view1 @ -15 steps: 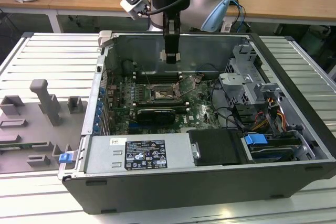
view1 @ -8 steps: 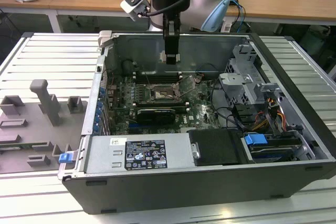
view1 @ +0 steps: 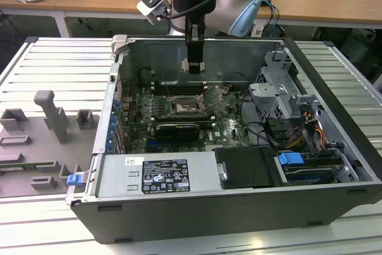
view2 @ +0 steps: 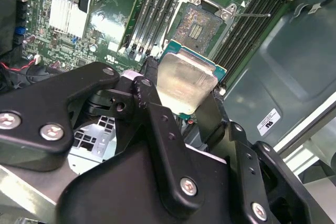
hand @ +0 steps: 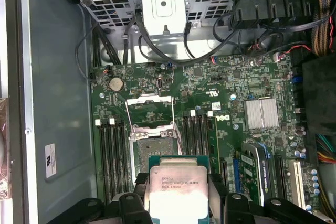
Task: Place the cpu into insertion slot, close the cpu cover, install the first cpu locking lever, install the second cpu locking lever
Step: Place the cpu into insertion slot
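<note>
First wrist view, gripper clamped on cpu, silver-grey top w/ green edge

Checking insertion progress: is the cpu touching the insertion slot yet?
Apart. In the second wrist view the cpu sits clamped in the gripper, raised off the board, and the open insertion slot lies bare beyond it.

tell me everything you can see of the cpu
The small square chip with a pale silver-grey metal top, rimmed by a thin green board edge, bears faint print. The black pincer clamps it on two opposite edges, metal face toward both wrist cameras. It hangs above the green motherboard, short of the open dark square socket, touching nothing else.
</note>
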You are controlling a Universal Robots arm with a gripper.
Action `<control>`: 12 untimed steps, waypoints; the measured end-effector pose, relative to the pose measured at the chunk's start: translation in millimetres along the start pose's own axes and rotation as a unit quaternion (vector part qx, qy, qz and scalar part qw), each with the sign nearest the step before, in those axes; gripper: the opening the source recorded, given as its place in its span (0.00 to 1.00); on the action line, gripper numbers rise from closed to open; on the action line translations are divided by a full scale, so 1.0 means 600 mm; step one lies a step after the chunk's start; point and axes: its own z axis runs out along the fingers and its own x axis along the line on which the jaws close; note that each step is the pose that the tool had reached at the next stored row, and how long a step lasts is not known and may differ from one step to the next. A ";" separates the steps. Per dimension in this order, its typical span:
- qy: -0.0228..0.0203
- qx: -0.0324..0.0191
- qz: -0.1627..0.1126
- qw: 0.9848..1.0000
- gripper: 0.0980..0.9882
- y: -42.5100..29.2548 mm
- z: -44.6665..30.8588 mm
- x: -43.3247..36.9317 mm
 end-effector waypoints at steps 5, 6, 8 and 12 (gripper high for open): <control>0.000 0.000 0.000 1.000 0.49 0.000 0.005 0.000; 0.000 0.000 0.000 1.000 0.49 0.000 0.005 0.000; 0.000 0.000 0.000 1.000 0.49 0.000 0.005 0.000; 0.000 0.000 0.000 1.000 0.49 0.000 0.006 0.000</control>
